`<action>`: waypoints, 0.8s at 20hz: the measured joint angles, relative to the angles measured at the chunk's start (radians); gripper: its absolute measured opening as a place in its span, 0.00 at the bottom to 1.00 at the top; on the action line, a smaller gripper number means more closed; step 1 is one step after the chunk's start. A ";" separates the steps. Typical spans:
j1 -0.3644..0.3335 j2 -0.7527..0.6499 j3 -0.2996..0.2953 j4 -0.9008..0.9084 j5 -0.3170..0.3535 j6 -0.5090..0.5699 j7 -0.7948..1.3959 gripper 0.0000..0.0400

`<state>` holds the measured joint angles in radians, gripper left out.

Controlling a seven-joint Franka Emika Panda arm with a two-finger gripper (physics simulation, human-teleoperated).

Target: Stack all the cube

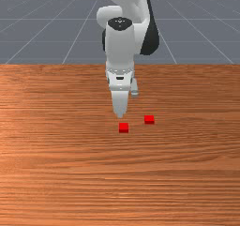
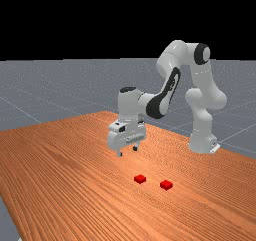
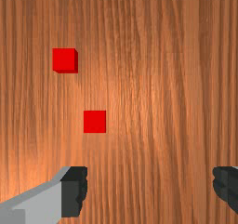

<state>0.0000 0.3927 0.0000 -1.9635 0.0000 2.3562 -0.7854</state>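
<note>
In the far view my gripper (image 2: 127, 151) hangs above the table, its two fingers apart with nothing between them. The wrist view also has the gripper (image 3: 149, 186) open, fingers wide apart over bare wood. Two red cubes lie apart on the table. The cube nearer my hand (image 1: 123, 127) is just in front of the fingers in the front view; it is also the left cube (image 2: 140, 178) in the far view and the closer cube (image 3: 95, 121) in the wrist view. The second cube (image 1: 149, 119), (image 2: 166, 185), (image 3: 65, 60) sits to the front view's right, slightly nearer the arm's base.
The wooden table (image 1: 56, 164) extends on all sides of the cubes. The arm's base (image 2: 202, 142) stands at the table's edge on the far view's right.
</note>
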 joint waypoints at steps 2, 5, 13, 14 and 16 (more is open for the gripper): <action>0.000 0.000 0.000 0.000 0.000 0.000 0.000 0.37; 0.000 0.000 0.000 0.000 0.000 0.000 0.000 0.08; 0.032 0.080 -0.001 0.141 -0.018 0.002 0.045 0.98; 0.032 0.062 0.000 0.133 -0.018 -0.009 0.045 0.99; 0.037 0.061 -0.005 0.197 -0.011 -0.129 0.080 1.00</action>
<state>0.0370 0.4536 -0.0050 -1.7661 -0.0107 2.2269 -0.7058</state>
